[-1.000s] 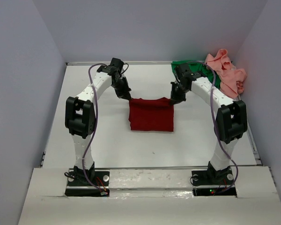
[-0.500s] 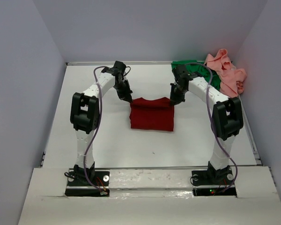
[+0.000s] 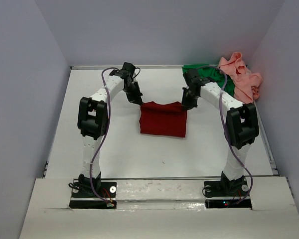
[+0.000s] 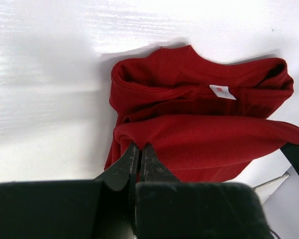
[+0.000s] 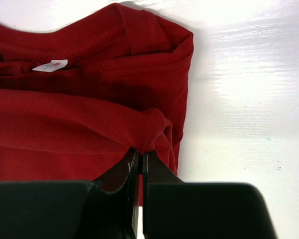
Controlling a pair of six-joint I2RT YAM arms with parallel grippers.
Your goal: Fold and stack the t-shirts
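The dark red t-shirt lies folded in the middle of the table. My left gripper is shut on its far left corner, seen in the left wrist view with the shirt beyond the tips. My right gripper is shut on the far right corner, seen in the right wrist view pinching a bunch of red cloth. A white neck label shows in both wrist views. The bright green t-shirt and the salmon pink t-shirt lie crumpled at the far right corner.
The white table is walled by grey panels on the left, back and right. The two arm bases stand on the near edge.
Both grippers have carried the far edge of the red t-shirt away from the bases, and the left arm has swung right and further out. The shirt has shifted slightly to the right.
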